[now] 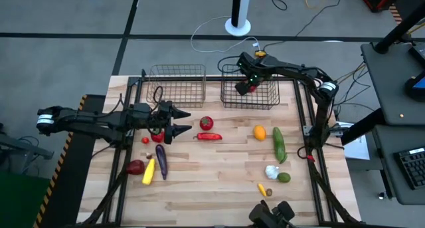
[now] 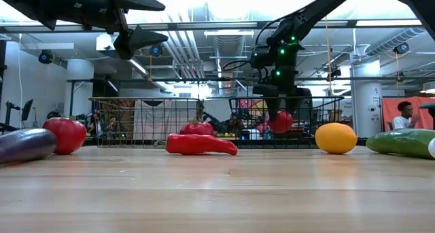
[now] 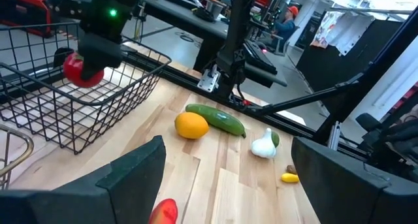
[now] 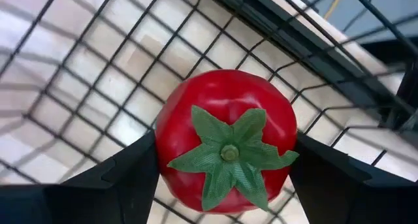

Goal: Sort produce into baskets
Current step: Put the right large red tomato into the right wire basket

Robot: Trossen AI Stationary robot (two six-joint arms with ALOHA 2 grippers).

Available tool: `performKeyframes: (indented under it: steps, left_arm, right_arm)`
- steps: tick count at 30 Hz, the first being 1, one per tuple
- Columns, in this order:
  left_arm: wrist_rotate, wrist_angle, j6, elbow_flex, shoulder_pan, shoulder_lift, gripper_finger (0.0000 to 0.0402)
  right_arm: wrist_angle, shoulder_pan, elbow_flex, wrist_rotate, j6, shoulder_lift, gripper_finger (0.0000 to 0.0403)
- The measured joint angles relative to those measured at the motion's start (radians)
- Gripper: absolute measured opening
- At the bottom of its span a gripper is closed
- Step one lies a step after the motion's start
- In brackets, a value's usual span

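Observation:
My right gripper [image 1: 244, 88] reaches over the dark grey wire basket [image 1: 265, 98] at the table's far side and is shut on a red tomato [image 4: 225, 139]. The tomato hangs inside the basket walls, above the floor, as the low view [image 2: 282, 121] shows. My left gripper [image 1: 186, 121] is open and empty, raised above the table left of another tomato [image 1: 206, 122] and a red pepper [image 1: 209, 136]. The copper basket [image 1: 176, 85] stands left of the dark one. An orange [image 1: 259, 132], a cucumber [image 1: 279, 143] and a garlic [image 1: 271, 171] lie at the right. My right gripper pinches the tomato by its two opposite sides [image 4: 171, 145] between its two fingers. The green leafy top [image 4: 228, 152] faces back toward the wrist. The fingers point down from above. The tomato hangs clear of the basket's mesh floor [image 4: 98, 87].
An eggplant [image 1: 161, 160], yellow corn [image 1: 149, 171], a dark red piece [image 1: 136, 166] and small red pieces [image 1: 157, 137] lie below my left gripper. A green piece [image 1: 283, 177] and a small yellow piece [image 1: 262, 188] lie near the garlic. The middle near part of the table shows bare wood.

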Motion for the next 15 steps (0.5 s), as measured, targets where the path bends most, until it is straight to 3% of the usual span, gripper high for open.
performKeyframes:
  steps: [15]
  left_arm:
    - [0.0, -0.001, 0.0, 0.0, 0.0, 0.0, 0.0314]
  right_arm:
    - [0.131, 0.0, -0.085, -0.002, 0.057, 0.0, 0.0283]
